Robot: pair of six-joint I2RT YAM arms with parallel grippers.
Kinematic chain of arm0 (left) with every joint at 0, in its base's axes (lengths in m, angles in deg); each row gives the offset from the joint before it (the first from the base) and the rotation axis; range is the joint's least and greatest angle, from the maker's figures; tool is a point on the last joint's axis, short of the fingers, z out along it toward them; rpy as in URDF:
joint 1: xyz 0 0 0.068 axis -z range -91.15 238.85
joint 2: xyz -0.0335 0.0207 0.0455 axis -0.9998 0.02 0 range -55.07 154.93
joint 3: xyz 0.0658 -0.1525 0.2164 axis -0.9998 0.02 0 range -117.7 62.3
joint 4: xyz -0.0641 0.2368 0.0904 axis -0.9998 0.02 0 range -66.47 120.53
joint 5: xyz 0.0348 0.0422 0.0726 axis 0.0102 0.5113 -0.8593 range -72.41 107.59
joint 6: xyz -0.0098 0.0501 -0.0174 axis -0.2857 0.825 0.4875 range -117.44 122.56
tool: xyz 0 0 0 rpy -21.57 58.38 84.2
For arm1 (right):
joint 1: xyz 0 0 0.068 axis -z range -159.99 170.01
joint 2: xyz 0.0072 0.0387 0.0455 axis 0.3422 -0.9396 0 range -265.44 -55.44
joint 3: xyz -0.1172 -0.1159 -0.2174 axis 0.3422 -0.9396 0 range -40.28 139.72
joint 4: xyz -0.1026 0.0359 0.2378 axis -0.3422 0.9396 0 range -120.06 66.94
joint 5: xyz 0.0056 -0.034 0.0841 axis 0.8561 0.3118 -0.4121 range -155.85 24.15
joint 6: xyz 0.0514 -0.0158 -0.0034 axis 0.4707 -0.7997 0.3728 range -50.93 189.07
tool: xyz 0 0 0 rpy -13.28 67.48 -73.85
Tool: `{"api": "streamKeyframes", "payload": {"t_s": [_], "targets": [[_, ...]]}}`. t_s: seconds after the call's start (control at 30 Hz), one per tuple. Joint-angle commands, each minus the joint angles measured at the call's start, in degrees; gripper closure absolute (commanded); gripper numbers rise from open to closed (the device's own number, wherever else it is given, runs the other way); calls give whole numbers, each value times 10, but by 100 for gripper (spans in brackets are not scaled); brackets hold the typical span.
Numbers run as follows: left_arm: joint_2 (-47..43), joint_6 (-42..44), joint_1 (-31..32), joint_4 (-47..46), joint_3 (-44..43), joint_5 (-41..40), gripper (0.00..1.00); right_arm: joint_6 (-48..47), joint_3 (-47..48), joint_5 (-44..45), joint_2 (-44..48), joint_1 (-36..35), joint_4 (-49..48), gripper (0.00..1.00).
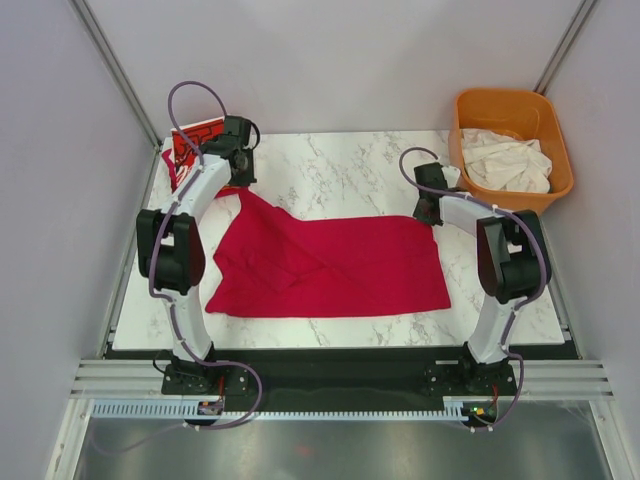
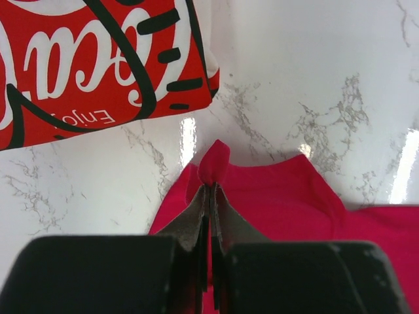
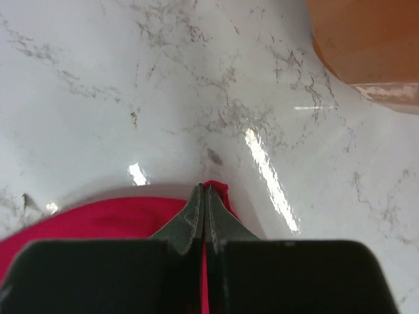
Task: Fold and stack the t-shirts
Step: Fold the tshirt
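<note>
Cloth this soft will sag, so we hold its far edge at two points: left gripper [image 2: 210, 188] and right gripper [image 3: 203, 191] each clamp the crimson t-shirt [image 1: 330, 265], spread flat left of the orange tub [image 1: 468, 108].

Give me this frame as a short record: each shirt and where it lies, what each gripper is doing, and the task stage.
crimson t-shirt: spread out, wrinkled, on the marble table
left gripper: shut on its far left edge
right gripper: shut on its far right corner
Coca-Cola t-shirt: lies flat at table's far left corner, looks folded
off-white t-shirts: crumpled in orange tub, far right
stage: crimson shirt not yet folded
</note>
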Motion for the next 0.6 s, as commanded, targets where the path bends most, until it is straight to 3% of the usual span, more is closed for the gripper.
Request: {"api": "streamKeyframes", "payload": {"t_s": [0.0, 0.3, 0.57], "targets": [[-58, -6, 0, -12, -2, 36, 98, -18, 18, -10, 79, 2, 36, 100], [-167, -6, 7, -11, 85, 48, 98, -16, -36, 20, 197, 1, 63, 100], [-253, -6, 15, -11, 188, 48, 98, -15, -99, 15, 250, 2, 65, 100]]}}
